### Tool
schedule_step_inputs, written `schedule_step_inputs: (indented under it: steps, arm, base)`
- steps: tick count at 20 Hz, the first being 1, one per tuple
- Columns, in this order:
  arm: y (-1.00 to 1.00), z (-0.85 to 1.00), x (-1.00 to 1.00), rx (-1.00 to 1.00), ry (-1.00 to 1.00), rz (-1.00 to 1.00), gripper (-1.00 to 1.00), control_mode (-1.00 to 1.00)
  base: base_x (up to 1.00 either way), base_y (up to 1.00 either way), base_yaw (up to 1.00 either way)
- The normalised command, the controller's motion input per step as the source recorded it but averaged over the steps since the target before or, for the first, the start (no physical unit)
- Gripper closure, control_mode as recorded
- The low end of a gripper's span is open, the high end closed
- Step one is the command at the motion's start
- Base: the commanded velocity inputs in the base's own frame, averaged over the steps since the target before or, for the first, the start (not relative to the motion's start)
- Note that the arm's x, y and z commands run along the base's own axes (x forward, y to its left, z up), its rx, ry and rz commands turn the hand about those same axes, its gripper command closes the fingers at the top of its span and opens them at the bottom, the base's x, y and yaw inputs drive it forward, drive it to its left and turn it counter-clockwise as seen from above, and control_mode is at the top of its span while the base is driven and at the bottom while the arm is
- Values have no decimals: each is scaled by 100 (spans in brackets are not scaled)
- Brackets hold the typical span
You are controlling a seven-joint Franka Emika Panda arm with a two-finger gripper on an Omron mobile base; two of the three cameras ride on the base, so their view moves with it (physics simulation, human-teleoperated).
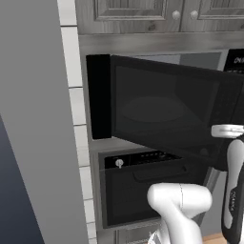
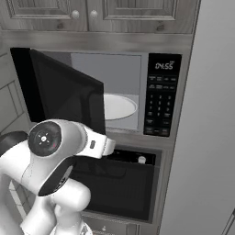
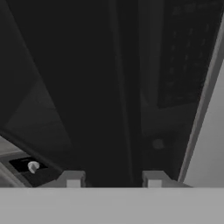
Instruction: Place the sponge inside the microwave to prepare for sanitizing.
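Left base view: microwave [image 1: 162, 114] door swung wide, dark pane across front; oven [image 1: 143, 190] below. Sponge location cannot be told.

Right base view: cavity open, turntable [image 2: 118, 106] bare, keypad [image 2: 161, 102] at right. Risk: arm elbow [image 2: 46, 140] close to door edge, could knock door.

Hand view: gripper [image 3: 113, 179] open, tips apart, nothing visibly pinched, facing dark door. Risk: scraping door.
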Motion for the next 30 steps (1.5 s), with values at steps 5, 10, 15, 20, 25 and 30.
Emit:
schedule_step_inputs:
  steps: [5,10,15,20,25,30]
  arm:
    - [-19,4,-47,0,6,-11,-100,-100]
    - [-26,12,-54,14,5,-16,-100,-100]
    - [-35,29,-53,28,0,-13,-100,-100]
    - [-38,23,-65,32,-6,-2,-100,-100]
    - [-14,9,-30,36,-10,17,-100,-100]
    - [-27,11,-16,22,-1,18,-100,-100]
  base:
    - [0,0,0]
    - [0,0,0]
    - [0,0,0]
    - [0,0,0]
    - [0,0,0]
    - [0,0,0]
